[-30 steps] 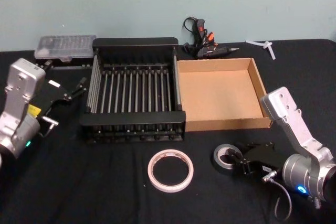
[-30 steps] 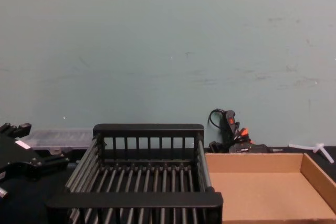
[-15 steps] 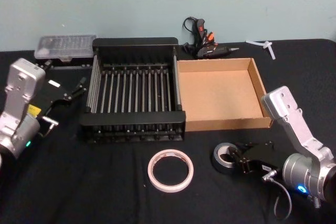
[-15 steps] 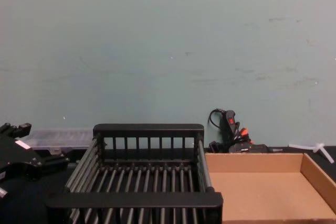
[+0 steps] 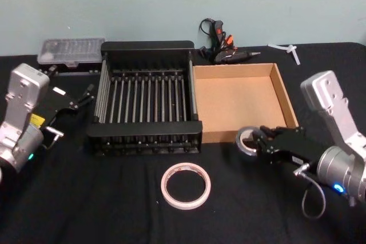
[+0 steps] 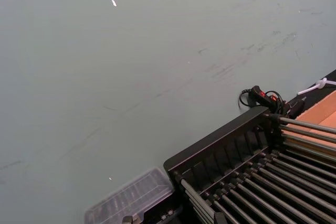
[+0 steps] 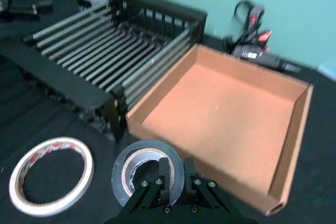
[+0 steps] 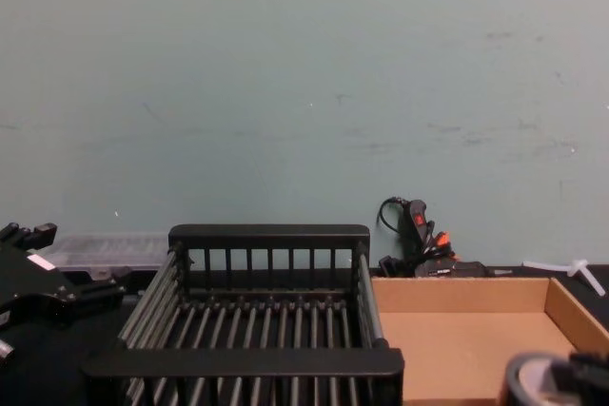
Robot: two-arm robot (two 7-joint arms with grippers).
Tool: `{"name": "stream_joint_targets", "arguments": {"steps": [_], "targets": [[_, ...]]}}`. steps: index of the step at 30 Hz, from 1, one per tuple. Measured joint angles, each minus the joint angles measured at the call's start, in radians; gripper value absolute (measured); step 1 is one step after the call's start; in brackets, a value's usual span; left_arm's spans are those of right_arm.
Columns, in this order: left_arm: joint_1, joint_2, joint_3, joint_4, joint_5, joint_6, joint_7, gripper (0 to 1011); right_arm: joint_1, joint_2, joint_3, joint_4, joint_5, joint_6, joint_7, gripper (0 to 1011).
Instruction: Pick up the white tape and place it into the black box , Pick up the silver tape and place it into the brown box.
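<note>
Between your right gripper's [image 5: 258, 139] fingers sits the silver tape [image 5: 248, 140], clamped through its wall with 1 finger inside the pale core and 1 outside; the right wrist view shows the same pinch on the roll's near edge [image 7: 148, 171]; the roll is raised off the worktop [image 5: 103, 204] and hangs just short of the brown box's [image 5: 243, 136] front wall, with the tray's open floor directly ahead of the gripper; in the chest view the roll's rim [image 8: 533, 377] shows against the tan interior of the box [image 8: 457, 294]. Off to that gripper's left and a little nearer the robot, the white tape [image 5: 185, 184] lies flat on the black cloth, apart from everything; the wrist view puts it [image 7: 51, 174] beside the held roll with a clear gap between them. Further left and ahead stands the black box [image 5: 146, 131], touching the brown box along 1 side. Your left gripper [image 5: 80, 101] is parked well away at the far left, just beside the black box's left wall; its fingers are wide apart. Behind the 2 boxes, against the wall, lie a glue gun [image 5: 220, 44] and a clear plastic case [image 5: 71, 50].
</note>
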Motion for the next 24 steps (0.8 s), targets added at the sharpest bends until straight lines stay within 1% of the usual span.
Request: {"name": "stream_joint_targets", "arguments": {"steps": [8, 9, 10, 11, 14, 19, 22, 24], "targets": [[0.000, 0.000, 0.000, 0.000, 0.000, 0.000, 0.000, 1001, 0.032, 0.004, 0.015, -0.005, -0.028, -0.045, 0.003, 160], [0.000, 0.000, 0.000, 0.000, 0.000, 0.000, 0.000, 1001, 0.041, 0.002, 0.016, 0.002, -0.036, -0.056, 0.003, 160], [0.000, 0.000, 0.000, 0.000, 0.000, 0.000, 0.000, 1001, 0.041, 0.002, 0.016, 0.002, -0.036, -0.056, 0.003, 160], [0.000, 0.000, 0.000, 0.000, 0.000, 0.000, 0.000, 1001, 0.058, -0.001, 0.018, 0.013, -0.051, -0.074, 0.001, 160], [0.000, 0.000, 0.000, 0.000, 0.000, 0.000, 0.000, 1001, 0.078, -0.007, 0.019, 0.030, -0.068, -0.095, -0.002, 160], [0.000, 0.000, 0.000, 0.000, 0.000, 0.000, 0.000, 1001, 0.125, -0.021, 0.014, 0.080, -0.107, -0.141, -0.005, 160], [0.000, 0.000, 0.000, 0.000, 0.000, 0.000, 0.000, 1001, 0.176, -0.038, 0.000, 0.143, -0.142, -0.190, 0.000, 160], [0.000, 0.000, 0.000, 0.000, 0.000, 0.000, 0.000, 1001, 0.197, -0.046, -0.005, 0.171, -0.153, -0.208, 0.003, 160]]}}
